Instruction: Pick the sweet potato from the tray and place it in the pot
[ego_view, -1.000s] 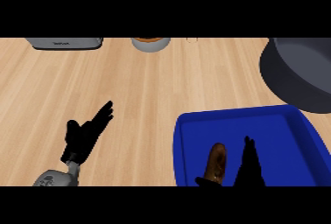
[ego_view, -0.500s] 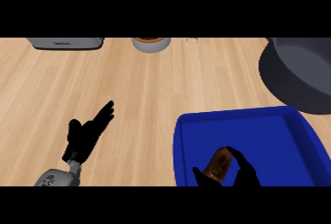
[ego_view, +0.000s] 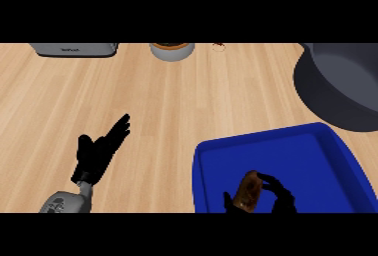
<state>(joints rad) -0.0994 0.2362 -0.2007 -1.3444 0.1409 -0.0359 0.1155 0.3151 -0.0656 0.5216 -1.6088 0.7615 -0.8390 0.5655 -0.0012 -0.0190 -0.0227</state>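
We find the sweet potato (ego_view: 247, 190) inside the blue tray (ego_view: 325, 165), low in its near part, with our right hand (ego_view: 275, 199) wrapped around it. The hand's fingers (ego_view: 270, 182) curl over the right side of the brown root and the thumb shows at its lower left, so the hand is clamped on the sweet potato. We cannot tell whether the root is touching the tray floor or raised off it.

The tray spreads out from this hand mainly upward and to the right, its rim lying on the wooden counter (ego_view: 184, 100). Farther up and to the right of the hand, just past the tray's far corner, sits the dark grey pot (ego_view: 343, 85), partly cut off by the view's right edge.

Well to the left of the right hand, outside the tray, our left hand (ego_view: 100, 152) rests over the bare counter with fingers straight and apart, holding nothing, pointing up and to the right.

Far up from both hands, along the counter's back edge, we see a grey appliance (ego_view: 74, 49) at the left and a small pale round container (ego_view: 172, 51) with a brown top near the middle.
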